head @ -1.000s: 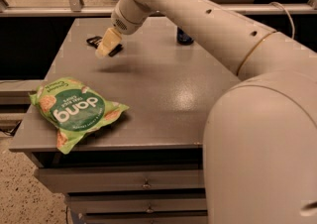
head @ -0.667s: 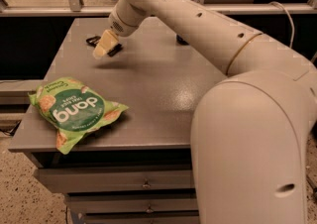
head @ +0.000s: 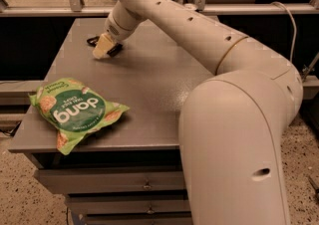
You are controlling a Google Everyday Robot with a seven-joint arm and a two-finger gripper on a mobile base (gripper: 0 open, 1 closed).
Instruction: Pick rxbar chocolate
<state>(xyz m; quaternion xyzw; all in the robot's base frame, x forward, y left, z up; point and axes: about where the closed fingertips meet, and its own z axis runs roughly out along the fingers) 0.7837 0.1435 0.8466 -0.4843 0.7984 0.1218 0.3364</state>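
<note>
Up in the upper left of the frame, the cream-coloured two-finger gripper (head: 102, 50) on the long white arm is down at the top of the grey metal table (head: 154, 84), right upon the small flat black-wrapped rxbar chocolate (head: 115, 50), whose dark ends show either side of it. Whether the gripper has closed on the bar I cannot tell. The large green "dang" chip bag (head: 75, 112) lies well apart at the lower left, near the table's front edge.

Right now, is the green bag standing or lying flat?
Lying flat: the green bag lies label-up at the near left corner of the table. The gripper is low over the far left side.
</note>
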